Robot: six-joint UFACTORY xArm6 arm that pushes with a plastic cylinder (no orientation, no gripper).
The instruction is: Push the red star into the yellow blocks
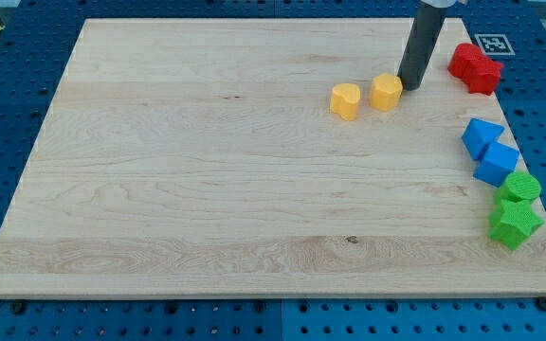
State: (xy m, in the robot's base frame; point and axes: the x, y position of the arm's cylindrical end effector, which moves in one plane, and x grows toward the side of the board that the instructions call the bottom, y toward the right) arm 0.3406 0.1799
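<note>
Two red blocks lie together at the view's upper right edge of the board: one to the left and one to the right; which is the star I cannot tell. Two yellow blocks sit near the top middle: a rounded one and a hexagon-like one, a small gap between them. My tip rests just right of the right yellow block, about touching it, and left of the red blocks.
Two blue blocks and two green blocks line the board's right edge. The wooden board lies on a blue pegboard. A marker tag sits at upper right.
</note>
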